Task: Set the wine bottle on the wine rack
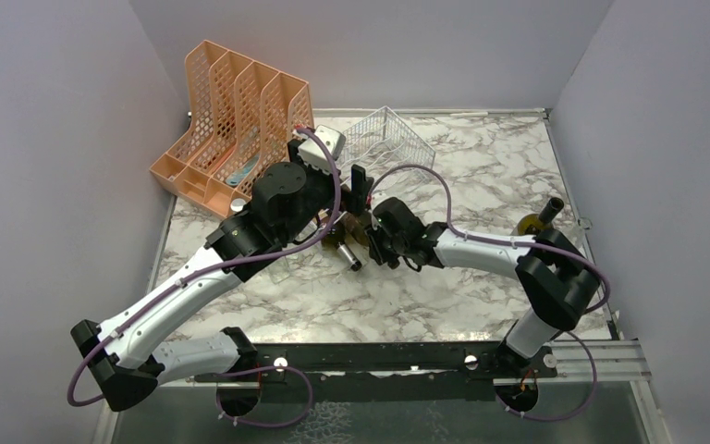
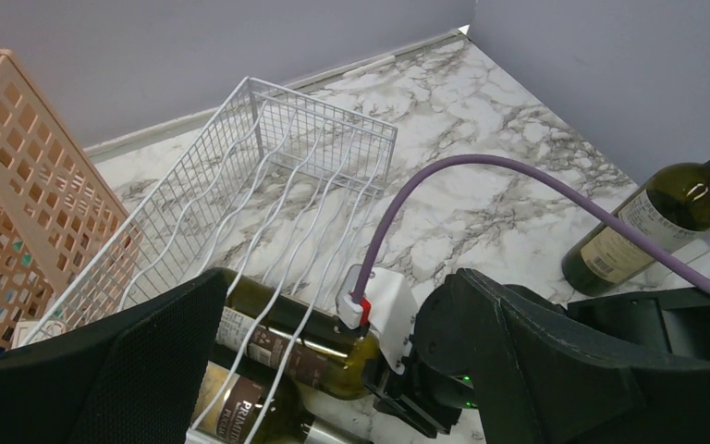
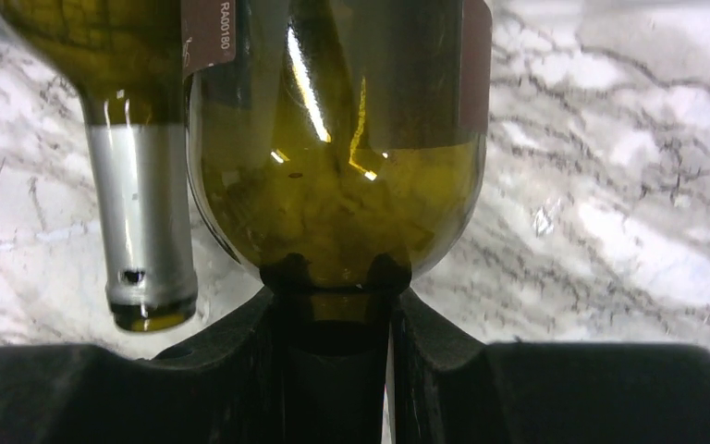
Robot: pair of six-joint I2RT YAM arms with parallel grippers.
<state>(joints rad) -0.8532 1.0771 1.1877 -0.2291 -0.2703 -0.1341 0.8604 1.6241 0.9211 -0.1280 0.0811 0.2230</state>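
Where two bottles lie seen through the near wires of the wine rack (image 2: 319,104), the right gripper (image 3: 333,305) is clamped on the neck of the wine bottle (image 3: 333,185), just beside the second bottle (image 3: 139,222). The left gripper (image 2: 337,305) hovers above, jaws wide apart.

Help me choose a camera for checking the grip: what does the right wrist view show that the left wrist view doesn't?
Right wrist only: the right gripper, jaws shut on the wine bottle at its neck. Left wrist only: the wine rack, the orange file organizer, and a third bottle set apart. Both: the held bottle beside a second bottle, on the marble table.
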